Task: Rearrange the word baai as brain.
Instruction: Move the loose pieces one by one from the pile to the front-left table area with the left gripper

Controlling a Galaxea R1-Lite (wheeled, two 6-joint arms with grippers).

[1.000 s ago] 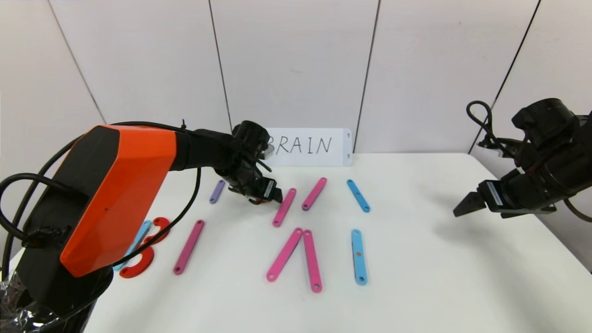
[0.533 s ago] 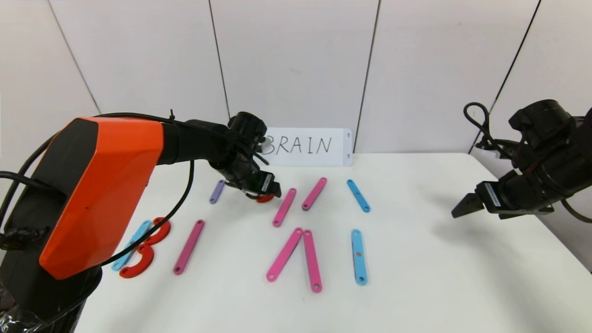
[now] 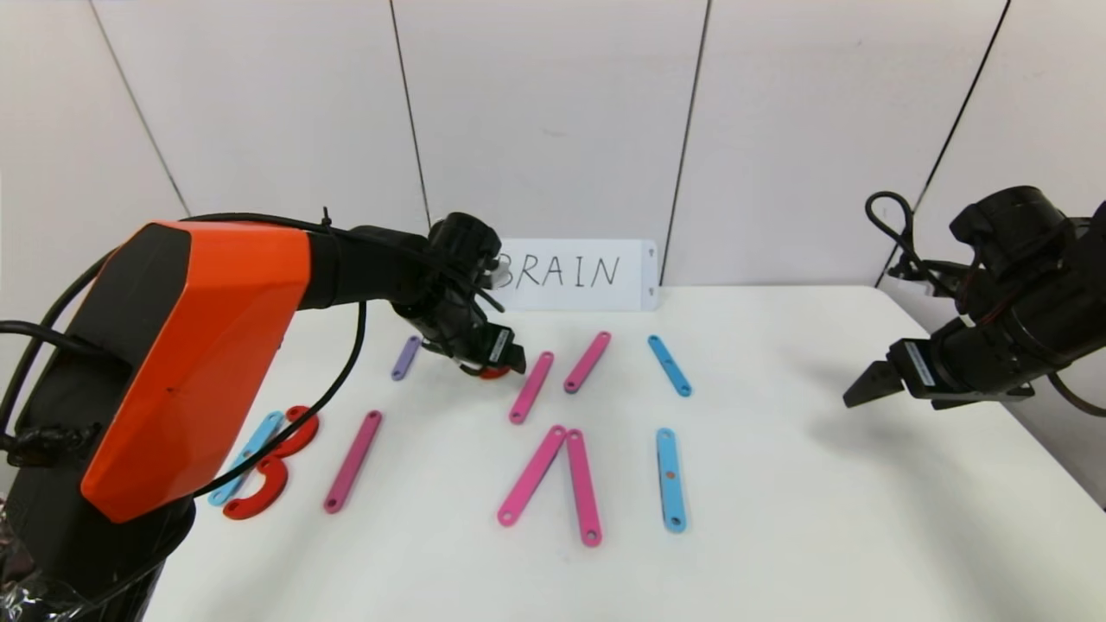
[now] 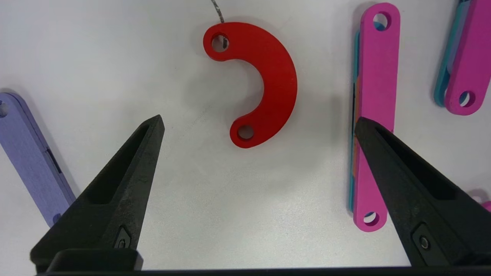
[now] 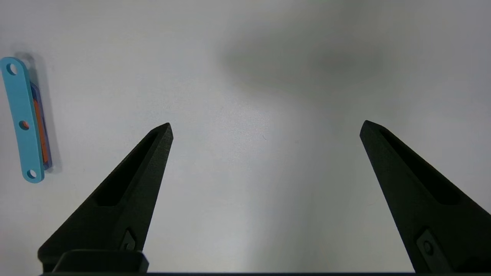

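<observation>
At the lower left of the head view, two red arcs [image 3: 276, 453] lie against a blue bar [image 3: 246, 456], forming a B on the table [image 3: 778, 518]. Right of them lies a slanted pink bar [image 3: 352, 460], and above it a short purple bar [image 3: 405, 357]. In the centre, the left gripper [image 3: 505, 361] hangs over a third red arc [image 4: 261, 82]; its fingers [image 4: 126, 180] are spread wide, the arc untouched between them. Just right lie two more pink bars [image 3: 530, 386], a pink pair meeting in an upside-down V [image 3: 553, 484], then two blue bars [image 3: 670, 479]. A white card [image 3: 575, 275] stands at the wall. At the far right, the right gripper [image 5: 264, 128] hovers spread over bare table.
</observation>
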